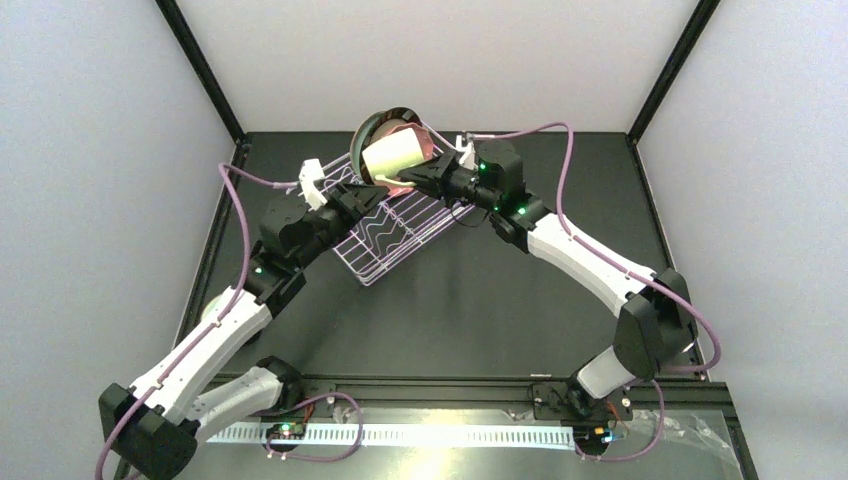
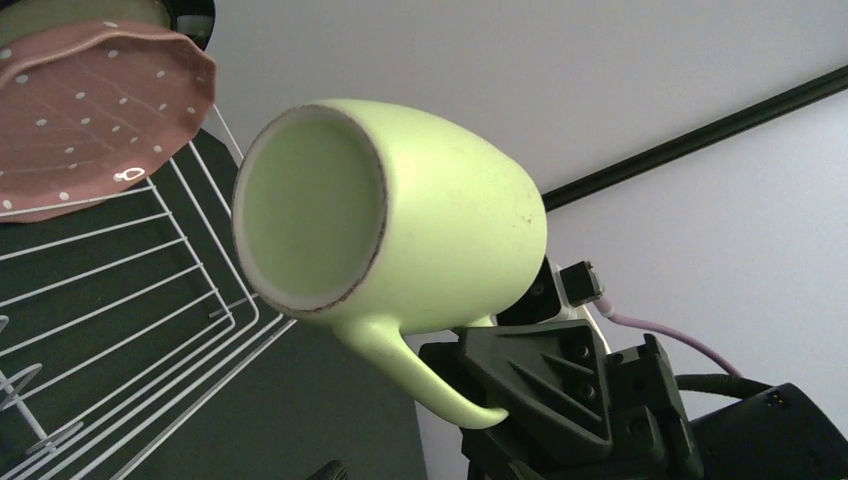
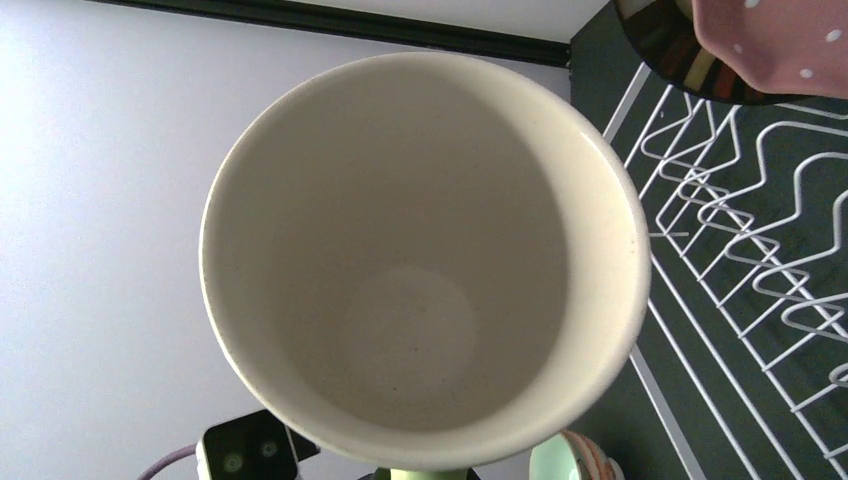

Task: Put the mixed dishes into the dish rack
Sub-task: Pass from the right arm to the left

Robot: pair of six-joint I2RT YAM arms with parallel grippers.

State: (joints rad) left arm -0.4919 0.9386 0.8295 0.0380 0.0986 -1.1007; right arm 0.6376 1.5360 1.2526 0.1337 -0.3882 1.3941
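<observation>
Although most of the wire dish rack (image 1: 395, 240) on the dark table (image 1: 480, 300) is bare, loading is under way. A green plate (image 1: 378, 125) with a dark rim and a pink plate (image 2: 90, 110) with white dots already stand on edge at the rack's far end, one against the other. The pale green mug (image 2: 450, 230) is not yet placed. It hangs on its side in the air over that far end, just in front of the plates, with its handle pointing down. The right gripper (image 2: 495, 365) is clenched on it, apparently at the handle side. A small bowl (image 3: 575, 462), mint with reddish stripes, peeks out below the mug. It seems to sit on the table some way to the left of the rack, so it probably also has to go in. The left gripper (image 1: 368, 198) reaches over the near part of the rack and carries nothing that I can see. Whether its jaws are spread or closed I cannot tell. By my reckoning the job is roughly half done: plates in, mug on its way, bowl to come.
</observation>
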